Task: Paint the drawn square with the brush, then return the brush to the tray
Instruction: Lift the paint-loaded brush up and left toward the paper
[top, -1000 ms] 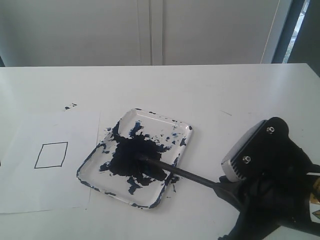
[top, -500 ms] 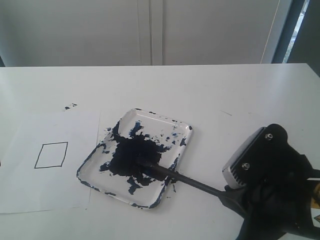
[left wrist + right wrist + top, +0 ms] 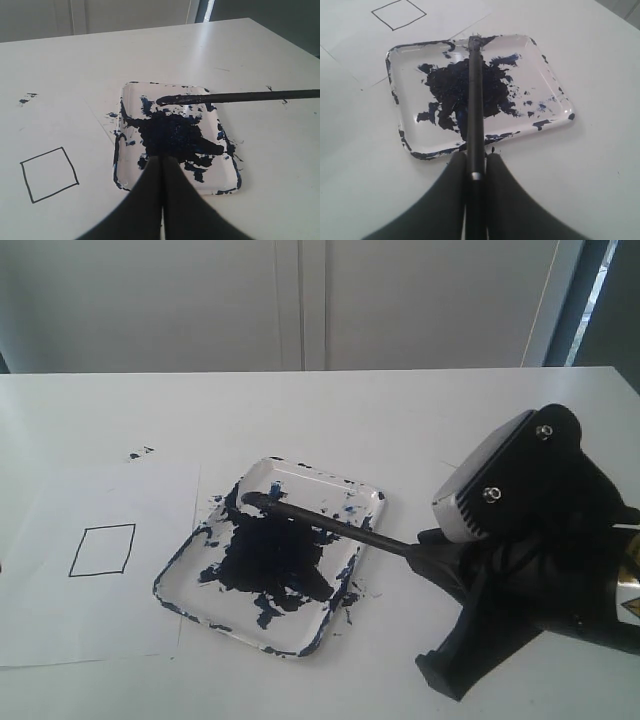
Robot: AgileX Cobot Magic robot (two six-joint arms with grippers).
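Painting not yet begun: thin black-outlined square (image 3: 102,549) on white paper blank, right hand (image 3: 476,165) pinching long black brush (image 3: 330,527) above paint-blotted white plastic tray (image 3: 270,475), left hand (image 3: 162,167) pressed together.

We are seeing bright, even daylight flooding the white table (image 3: 420,420), the window strip (image 3: 600,290) at the exterior view's far right blowing out and shadows falling faint and soft. Every view is looking slightly grainy, the left gripper (image 3: 161,159) and right gripper (image 3: 476,157) blurring up close, while the wet brush (image 3: 240,96) is glinting
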